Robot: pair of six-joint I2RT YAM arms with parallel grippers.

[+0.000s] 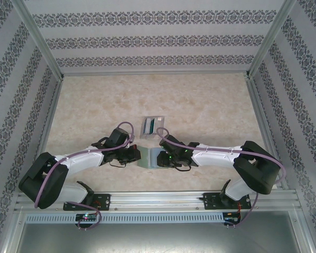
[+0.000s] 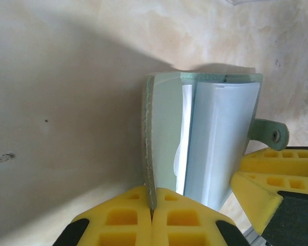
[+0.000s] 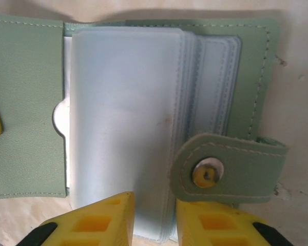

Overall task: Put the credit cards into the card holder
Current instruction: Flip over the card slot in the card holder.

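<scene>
Both arms reach in low from the near corners and bend toward the middle of the table [image 1: 95, 100], their wrists almost meeting over the card holder [image 1: 149, 158]. It lies open between them, near the front edge. The left gripper [image 2: 152, 199] comes at it from the left with its yellow fingers [image 2: 118, 218] clenched together. They pinch the edge of the sage-green cover [image 2: 150, 154] and hold that flap up on edge, so the wallet stands open like a book. The clear inner sleeves [image 3: 123, 113] are fanned out next to the raised flap. The right gripper [image 3: 155, 221] points down at the near edge of the wallet from the other side. Its two fingers [image 3: 95, 223] stand a little apart, with the stack of clear sleeves in the gap between them. One pad sits close against the stack on each side, but I cannot tell whether they actually squeeze it. The snap tab [image 3: 228, 169], with its metal stud, lies folded across the sleeves just above the right-hand finger. Just beyond the wallet sits a small stand [image 1: 151, 125] holding thin upright pieces too small to make out.
</scene>
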